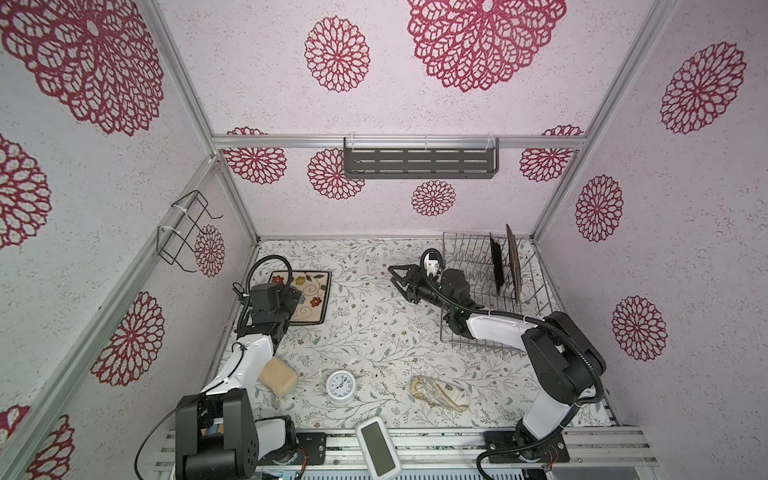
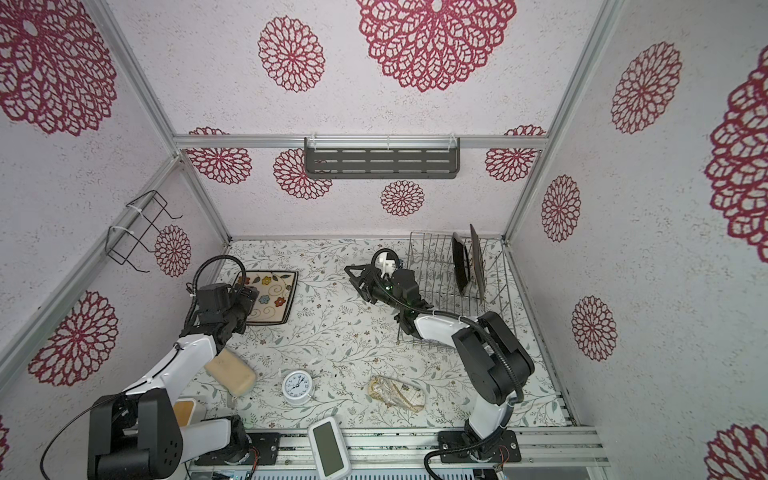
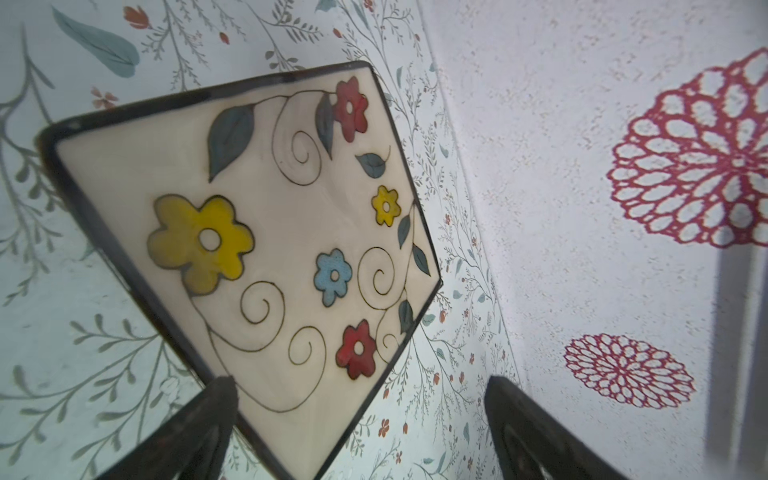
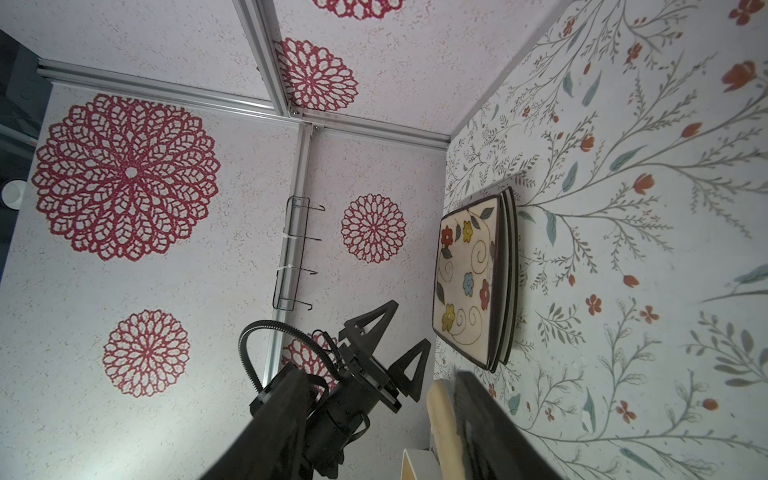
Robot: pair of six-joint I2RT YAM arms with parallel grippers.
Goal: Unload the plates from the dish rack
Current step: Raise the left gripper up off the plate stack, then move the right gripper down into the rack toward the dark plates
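Left gripper [image 3: 360, 380]: jaws wide apart, empty, above the flower plate.
Cream flower-painted rectangular plate [image 1: 313, 307]: flat on the floral-print table [image 1: 374, 332], far left.
Right gripper [image 1: 398, 281]: jaws partly apart, empty, just left of the rack.
Silver wire dish rack [image 1: 461, 253]: far right; dark square plate [image 1: 496, 266] and brown-rimmed round plate [image 1: 514, 262] upright inside.

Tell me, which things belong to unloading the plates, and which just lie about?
Job: dish rack, dark square plate and round plate standing in it, flower-painted plate, already out.
Lying about: clock, beige block, clear packet, white device.
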